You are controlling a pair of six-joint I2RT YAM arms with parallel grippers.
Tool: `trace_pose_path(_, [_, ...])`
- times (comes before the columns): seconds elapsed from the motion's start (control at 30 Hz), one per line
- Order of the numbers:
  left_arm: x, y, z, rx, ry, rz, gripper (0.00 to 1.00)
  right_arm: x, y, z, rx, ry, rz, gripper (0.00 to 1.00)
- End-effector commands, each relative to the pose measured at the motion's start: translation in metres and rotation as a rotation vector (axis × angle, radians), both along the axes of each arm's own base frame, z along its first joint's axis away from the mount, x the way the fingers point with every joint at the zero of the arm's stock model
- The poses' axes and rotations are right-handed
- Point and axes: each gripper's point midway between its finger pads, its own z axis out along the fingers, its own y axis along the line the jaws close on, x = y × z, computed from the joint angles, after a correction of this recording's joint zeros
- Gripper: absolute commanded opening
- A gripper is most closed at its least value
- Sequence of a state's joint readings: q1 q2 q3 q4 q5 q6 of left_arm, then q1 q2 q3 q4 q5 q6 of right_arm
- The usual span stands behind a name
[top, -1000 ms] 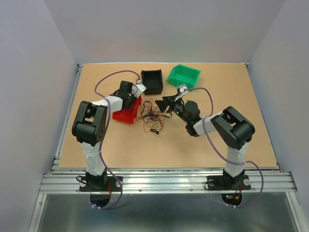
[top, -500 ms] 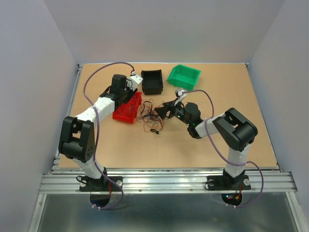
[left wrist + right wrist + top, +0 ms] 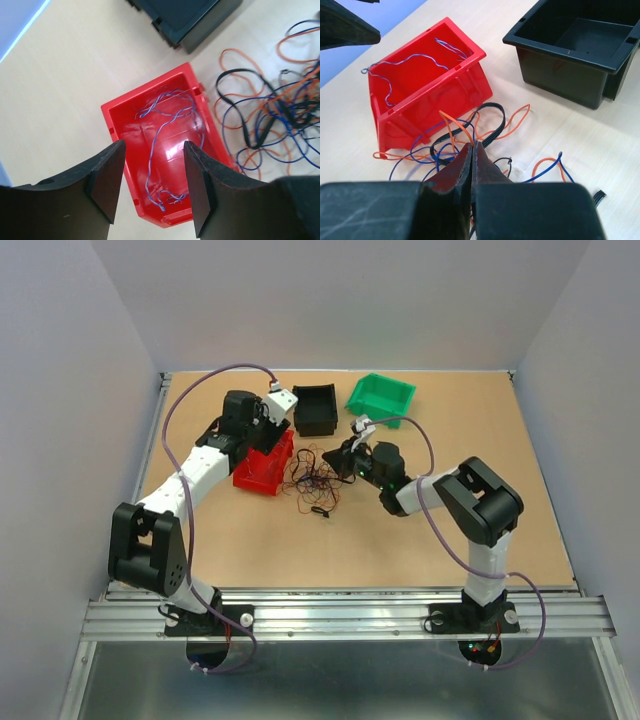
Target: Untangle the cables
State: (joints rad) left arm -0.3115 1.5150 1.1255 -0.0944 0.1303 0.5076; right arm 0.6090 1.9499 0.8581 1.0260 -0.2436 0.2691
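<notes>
**Status: left pincer apart, right pincer closed at the cables**

My left pincer hangs above the red bin, jaws apart, with nothing between them. One thin blue-purple wire lies curled inside that bin. The cables, a loose knot of orange, black and blue strands, lie on the table just beside the red bin and near the black bin. My right pincer sits at the knot's edge, jaws pressed together. I cannot tell whether a strand is pinched.

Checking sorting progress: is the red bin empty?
Not empty: a thin bluish wire lies inside the red bin.
</notes>
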Motion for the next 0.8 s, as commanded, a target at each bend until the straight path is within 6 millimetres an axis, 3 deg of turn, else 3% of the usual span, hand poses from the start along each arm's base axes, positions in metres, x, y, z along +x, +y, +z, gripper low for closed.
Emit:
trace_pose_path(0.0, [-0.008,-0.035,0.056,-0.162,-0.118,-0.130,0.61,-0.010,-0.011,0.055,0.047,-0.134,0.002,0.01])
trace_pose_path(0.03, [-0.013,-0.041,0.056,-0.194,-0.113,-0.153,0.61,-0.018,-0.014,0.068,0.063,-0.156,0.004,0.01])
trace_pose_path(0.1, [-0.011,-0.049,0.076,-0.247,-0.182,-0.182,0.62,-0.030,-0.024,0.085,0.083,-0.178,-0.001,0.01])
trace_pose_path(0.13, [-0.011,-0.052,0.083,-0.268,-0.207,-0.190,0.63,-0.041,-0.031,0.117,0.124,-0.232,-0.002,0.00])
trace_pose_path(0.2, [-0.014,-0.060,0.096,-0.325,-0.232,-0.214,0.63,-0.055,-0.041,0.129,0.141,-0.238,-0.007,0.00])
trace_pose_path(0.23, [-0.013,-0.064,0.106,-0.348,-0.263,-0.237,0.64,-0.061,-0.042,0.137,0.148,-0.244,0.007,0.01])
trace_pose_path(0.27, [-0.015,-0.068,0.112,-0.365,-0.275,-0.255,0.64,-0.067,-0.046,0.165,0.175,-0.287,0.012,0.01])
trace_pose_path(0.33, [-0.018,-0.078,0.126,-0.421,-0.303,-0.299,0.64,-0.074,-0.044,0.174,0.159,-0.265,0.037,0.01])
trace_pose_path(0.37, [-0.021,-0.083,0.129,-0.452,-0.300,-0.319,0.65,-0.080,-0.048,0.198,0.186,-0.303,0.041,0.00])
trace_pose_path(0.43, [-0.022,-0.087,0.141,-0.486,-0.341,-0.345,0.65,-0.085,-0.049,0.216,0.201,-0.318,0.049,0.01])
trace_pose_path(0.5, [-0.026,-0.091,0.139,-0.511,-0.341,-0.366,0.66,-0.087,-0.052,0.246,0.220,-0.351,0.043,0.01])
trace_pose_path(0.6, [-0.026,-0.096,0.142,-0.534,-0.371,-0.396,0.66,-0.077,-0.053,0.266,0.196,-0.357,0.006,0.01])
trace_pose_path(0.63, [-0.027,-0.098,0.140,-0.534,-0.368,-0.410,0.66,-0.076,-0.055,0.294,0.219,-0.397,-0.004,0.00])
trace_pose_path(0.7, [-0.033,-0.106,0.133,-0.540,-0.343,-0.474,0.66,-0.076,-0.054,0.308,0.214,-0.397,-0.003,0.01])
trace_pose_path(0.73, [-0.038,-0.109,0.134,-0.546,-0.339,-0.508,0.66,-0.081,-0.054,0.332,0.235,-0.428,0.015,0.01])
trace_pose_path(0.77, [-0.049,-0.116,0.136,-0.561,-0.324,-0.574,0.66,-0.084,-0.053,0.337,0.239,-0.427,0.031,0.01])
